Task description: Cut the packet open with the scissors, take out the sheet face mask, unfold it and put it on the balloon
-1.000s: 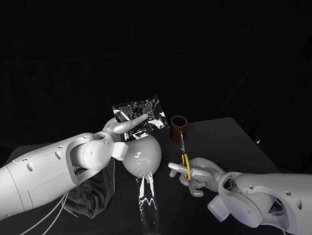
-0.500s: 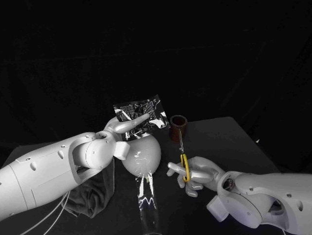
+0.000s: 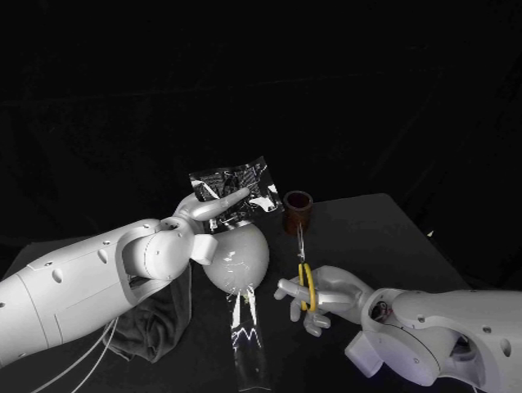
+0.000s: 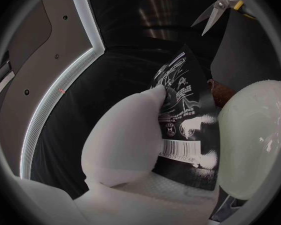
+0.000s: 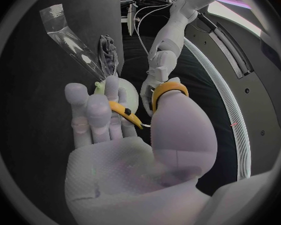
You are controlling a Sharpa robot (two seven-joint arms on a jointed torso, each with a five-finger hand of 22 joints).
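The cutting step is in hand — the left hand (image 3: 212, 210) pinches the foil packet (image 3: 231, 188) upright near the balloon (image 3: 237, 258), the right hand (image 3: 332, 295) grips the yellow-handled scissors (image 3: 305, 277), blades clear of it — so next, I judge, the blades must reach the packet's edge.

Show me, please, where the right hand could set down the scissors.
The likeliest bare patch is the table between the brown cup and its right edge, beyond the right hand holding the scissors. The middle is crowded: the balloon with a clear plastic sleeve in front of it, with the left hand holding the packet above it. A dark cloth lies at left.
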